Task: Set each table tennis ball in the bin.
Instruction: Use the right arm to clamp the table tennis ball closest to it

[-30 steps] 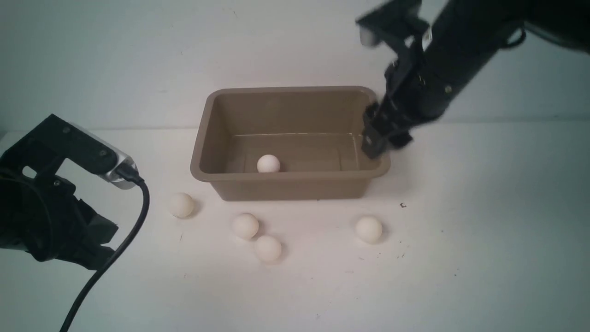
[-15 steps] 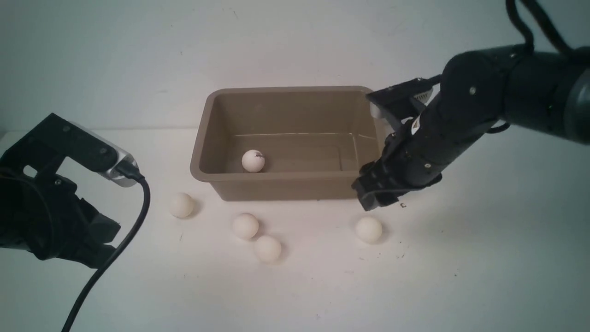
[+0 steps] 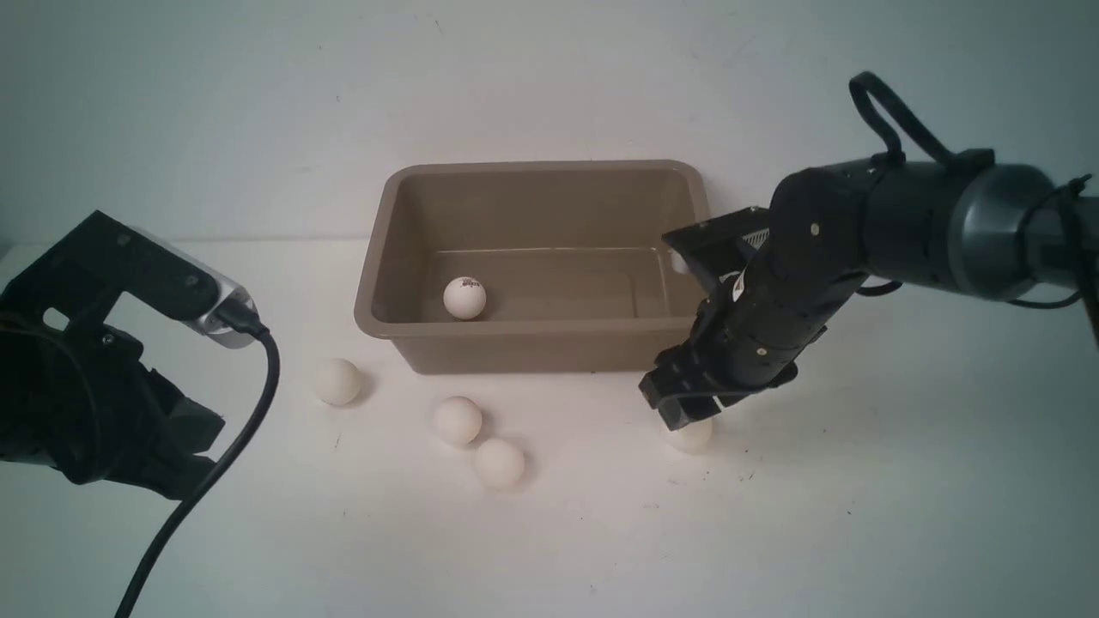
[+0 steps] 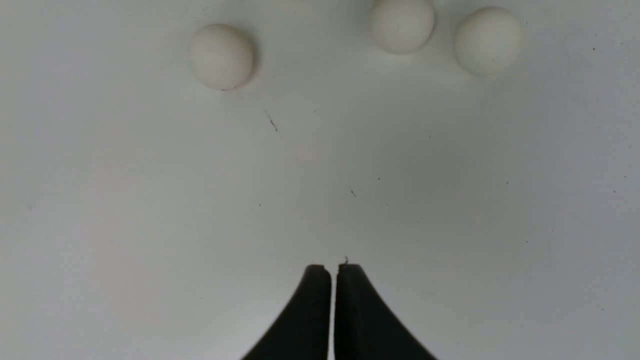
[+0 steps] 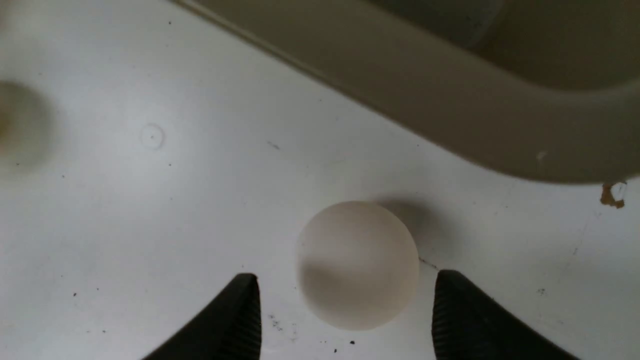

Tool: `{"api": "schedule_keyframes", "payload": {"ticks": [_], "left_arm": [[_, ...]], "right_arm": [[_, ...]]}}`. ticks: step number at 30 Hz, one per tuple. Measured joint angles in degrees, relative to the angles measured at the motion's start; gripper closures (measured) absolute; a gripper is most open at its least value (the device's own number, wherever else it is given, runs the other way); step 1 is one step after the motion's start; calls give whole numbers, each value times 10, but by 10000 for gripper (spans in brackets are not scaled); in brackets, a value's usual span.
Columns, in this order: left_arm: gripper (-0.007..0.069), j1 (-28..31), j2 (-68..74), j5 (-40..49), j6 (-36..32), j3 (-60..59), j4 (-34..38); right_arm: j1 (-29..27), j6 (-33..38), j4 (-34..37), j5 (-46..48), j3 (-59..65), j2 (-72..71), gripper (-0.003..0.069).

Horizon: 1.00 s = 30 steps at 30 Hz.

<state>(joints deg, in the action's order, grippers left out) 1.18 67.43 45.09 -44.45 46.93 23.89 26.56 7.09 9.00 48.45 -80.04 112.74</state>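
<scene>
the ball [image 5: 358, 265] lies on the white table [image 3: 859, 515], just in front of the right near corner of the bin [image 3: 532, 327]. it is light, hollow and smooth, so i judge it rolls easily; take it gently across its widest middle. the right gripper [image 3: 683, 412] hovers over it, jaws apart, one on each side, not touching. one ball [image 3: 464, 298] is inside the bin and three more balls [image 3: 337, 381] [image 3: 457, 421] [image 3: 499, 463] lie further left. the left gripper [image 4: 333, 272] has its jaws together, empty.

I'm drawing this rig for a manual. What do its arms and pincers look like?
Both arms are matte black. The right arm has rounded joints, a grey metal collar and a looped cable. The left arm carries a silver-cased module with a thick black cable. The left pincer and right pincer have blocky, straight-edged black fingers.
</scene>
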Motion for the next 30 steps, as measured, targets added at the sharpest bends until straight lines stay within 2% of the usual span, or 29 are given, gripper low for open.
{"api": "schedule_keyframes", "payload": {"ticks": [30], "left_arm": [[628, 0, 0, 1, 0, 0, 1]], "right_arm": [[0, 0, 2, -45, 0, 33, 240]]}}
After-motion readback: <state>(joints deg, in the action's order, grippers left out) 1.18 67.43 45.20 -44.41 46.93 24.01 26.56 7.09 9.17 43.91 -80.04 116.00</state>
